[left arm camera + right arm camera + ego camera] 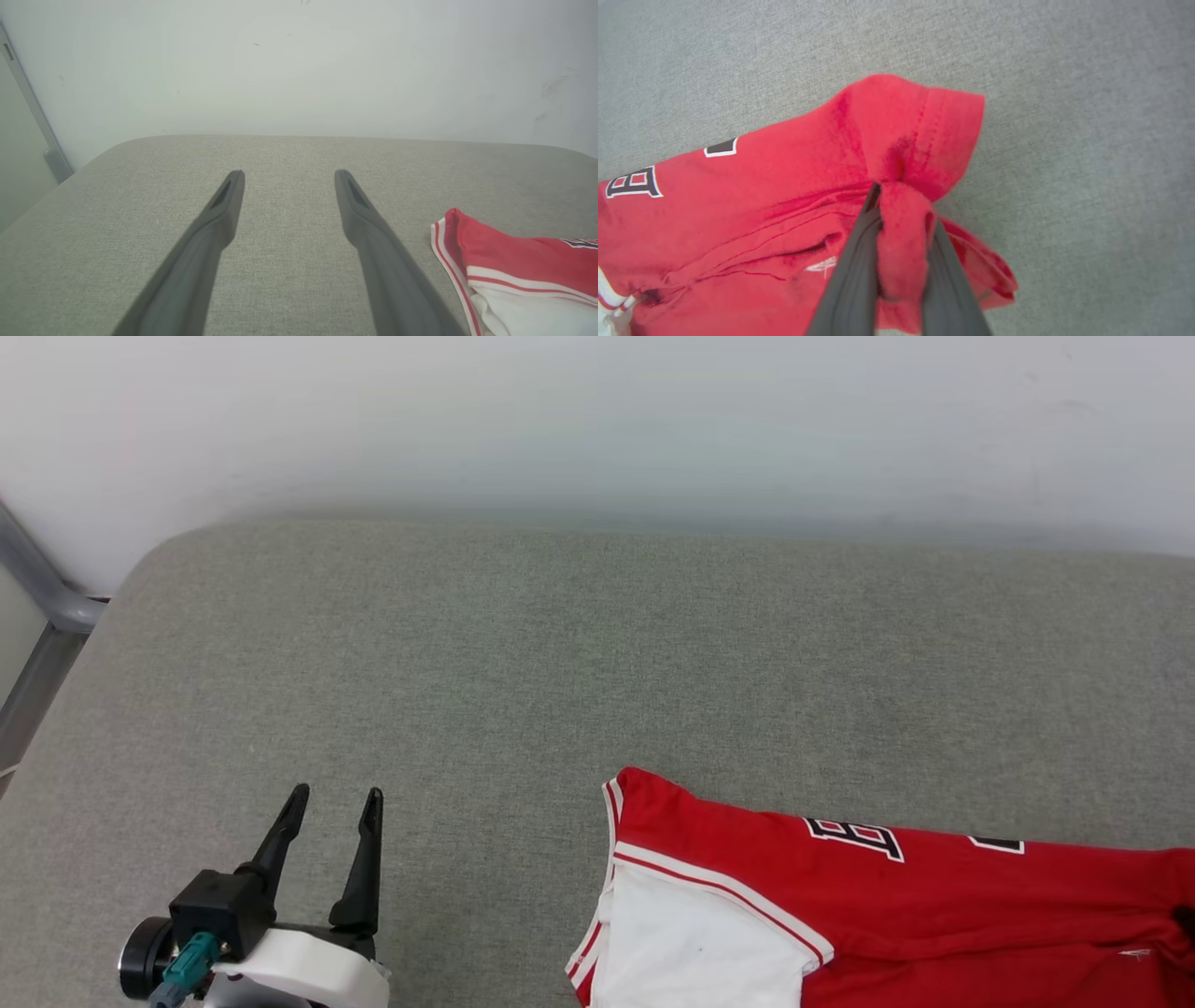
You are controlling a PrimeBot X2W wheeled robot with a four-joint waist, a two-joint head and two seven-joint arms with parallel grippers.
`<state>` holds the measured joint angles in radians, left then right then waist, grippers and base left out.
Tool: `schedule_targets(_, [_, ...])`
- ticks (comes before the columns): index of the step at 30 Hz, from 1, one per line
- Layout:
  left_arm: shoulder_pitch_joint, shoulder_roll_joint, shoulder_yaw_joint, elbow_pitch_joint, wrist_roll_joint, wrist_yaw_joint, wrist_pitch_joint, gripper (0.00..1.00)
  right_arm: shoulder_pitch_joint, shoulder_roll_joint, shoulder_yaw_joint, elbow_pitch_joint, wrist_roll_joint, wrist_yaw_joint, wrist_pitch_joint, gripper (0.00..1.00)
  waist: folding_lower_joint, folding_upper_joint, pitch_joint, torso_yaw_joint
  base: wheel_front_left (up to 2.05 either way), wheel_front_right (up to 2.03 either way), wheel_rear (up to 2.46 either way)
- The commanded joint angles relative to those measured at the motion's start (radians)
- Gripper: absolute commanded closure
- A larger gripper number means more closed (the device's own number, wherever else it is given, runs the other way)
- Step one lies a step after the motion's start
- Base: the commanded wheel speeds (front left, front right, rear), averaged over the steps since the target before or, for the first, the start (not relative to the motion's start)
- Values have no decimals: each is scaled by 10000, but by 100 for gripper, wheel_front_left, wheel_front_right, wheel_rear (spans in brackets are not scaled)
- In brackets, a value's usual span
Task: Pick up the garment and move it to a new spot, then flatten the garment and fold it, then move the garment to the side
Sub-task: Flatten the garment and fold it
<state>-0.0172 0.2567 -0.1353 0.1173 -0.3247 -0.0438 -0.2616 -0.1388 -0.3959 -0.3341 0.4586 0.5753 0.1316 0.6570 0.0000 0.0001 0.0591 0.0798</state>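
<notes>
The garment [934, 905], a red jersey with a white sleeve [691, 943] and dark print, lies bunched at the lower right of the head view and runs off the right edge. My right gripper [903, 205] is shut on a pinched fold of its red fabric [784, 196] near a hemmed corner. In the left wrist view the garment [514, 252] sits to the right of my fingers. My left gripper [336, 793] hovers open and apart from it at the lower left, with nothing between its fingers [219, 219].
Everything rests on a broad grey upholstered surface [560, 663] with a rounded far-left corner. A white wall [597, 420] stands right behind it. A grey metal frame [37, 588] runs along the left side.
</notes>
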Motion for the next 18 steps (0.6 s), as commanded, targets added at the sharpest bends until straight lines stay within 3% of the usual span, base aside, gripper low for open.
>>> schedule_targets(1, [190, -88, 40, 19, 58, -22, -44, 0, 50, -18, 15, -160, -86, -19, 56, 100, 0, -1, -169, -65, 0, 0, 0])
schedule_targets(7, [409, -281, 56, 112, 134, -121, -44, 0, 397, 127, 145, -756, -150, -18, 293, 100, 0, -1, -559, -113, 0, 0, 0])
schedule_targets(12, [634, -374, 217, 61, 192, -164, -44, 0, 1003, 500, 362, -2050, -61, -15, 1223, 100, 0, -1, -840, -144, 0, 0, 0])
schedule_targets(18, [768, -484, 279, 110, 277, -268, -45, 0, 1576, 1487, 606, -3940, 305, -15, 2359, 100, 0, -1, -974, -82, 0, 0, 0])
